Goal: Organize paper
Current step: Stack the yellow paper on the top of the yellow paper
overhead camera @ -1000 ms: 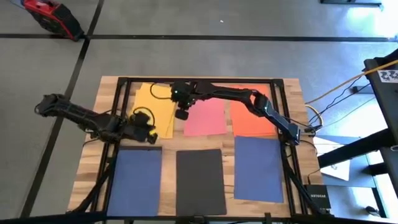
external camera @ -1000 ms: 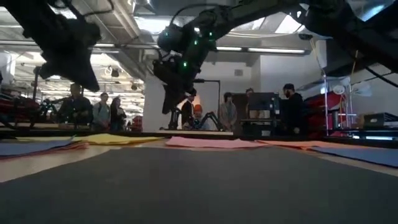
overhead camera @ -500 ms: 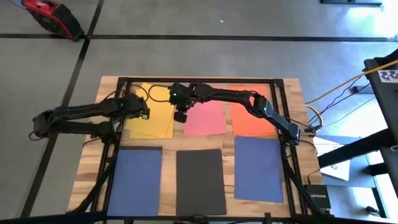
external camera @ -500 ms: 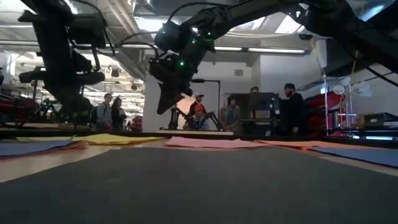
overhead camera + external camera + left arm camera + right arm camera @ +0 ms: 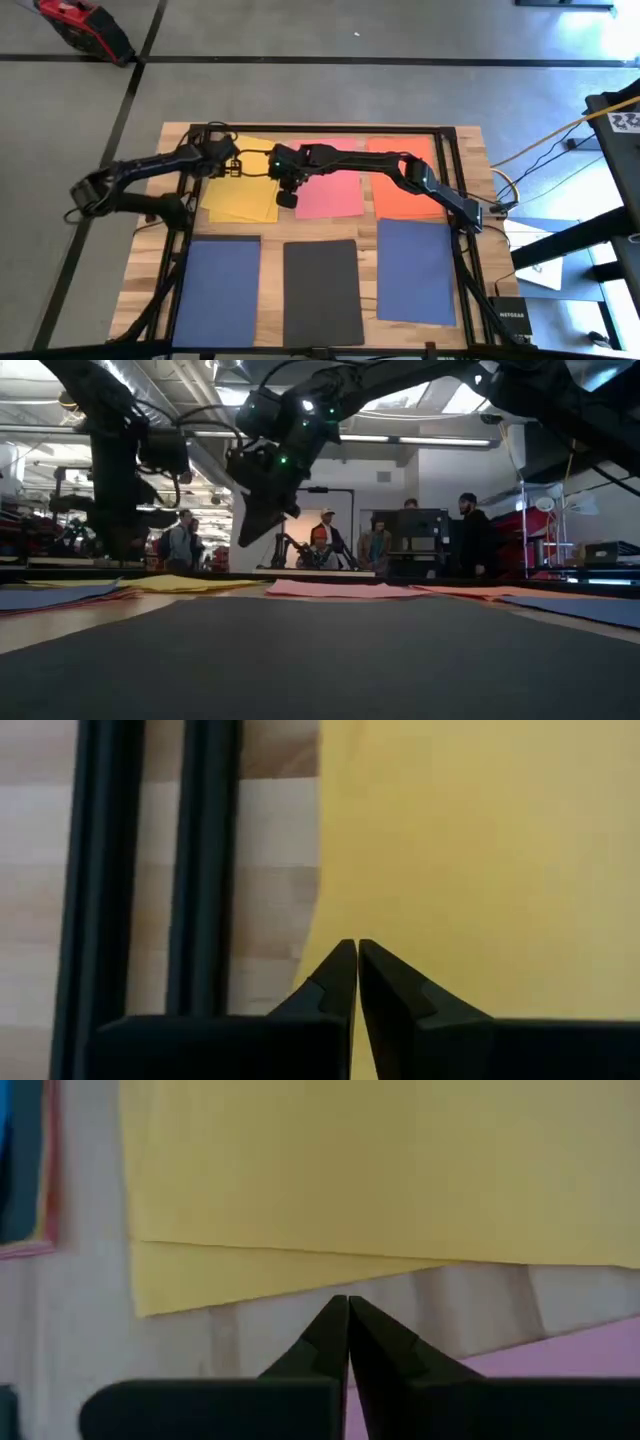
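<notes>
the yellow paper (image 5: 243, 180) lies at the table's far left, its long axis running far to near, two sheets slightly askew. the left gripper (image 5: 231, 165) hovers over its far part, the right gripper (image 5: 287, 196) just beside its right edge; both are pinched closed, empty.

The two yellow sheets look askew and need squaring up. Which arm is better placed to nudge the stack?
Probably the left: its end effector, shut, hangs directly over the yellow paper at its edge. The right end effector, also shut, sits over bare wood between yellow and the pink sheet.
</notes>
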